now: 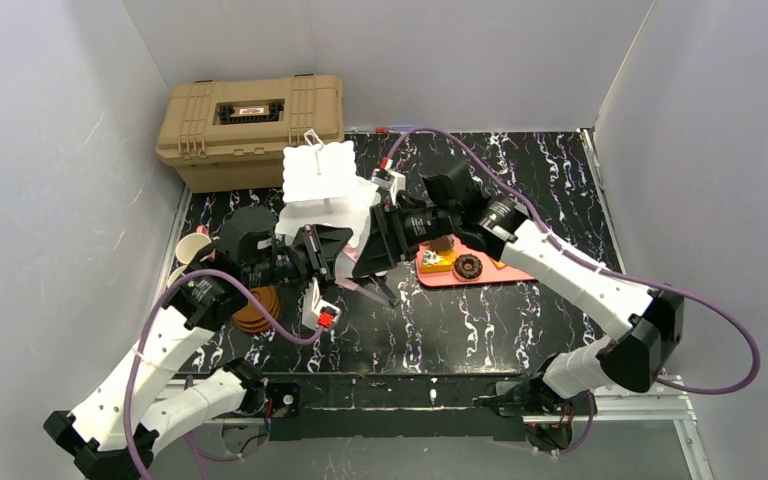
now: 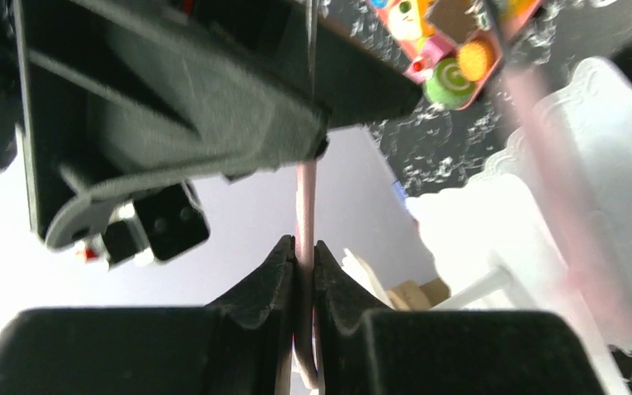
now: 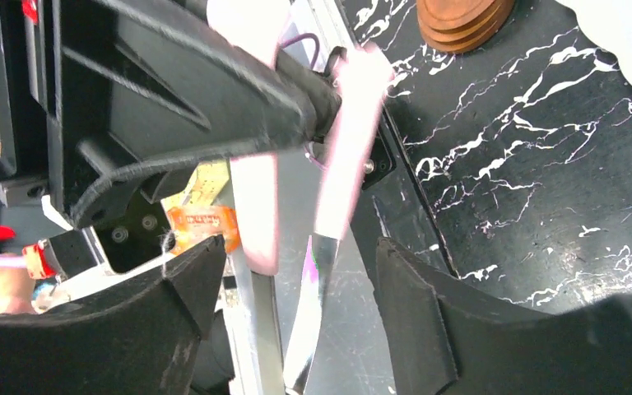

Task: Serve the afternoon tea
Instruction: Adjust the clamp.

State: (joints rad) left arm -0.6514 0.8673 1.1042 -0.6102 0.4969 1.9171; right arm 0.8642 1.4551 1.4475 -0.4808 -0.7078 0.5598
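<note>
My left arm reaches in high from the near left, its gripper pinched tight on a thin pink utensil. My right arm stretches across from the right, elbow bent. Its gripper faces the left one with fingers spread wide, and the utensil runs between them. It is too blurred for me to say whether it is tongs or a knife. The tiered stand sits just behind both grippers, its lower plates partly hidden. Pastries lie on the pink tray. The saucers and a yellow cup are at the left.
</note>
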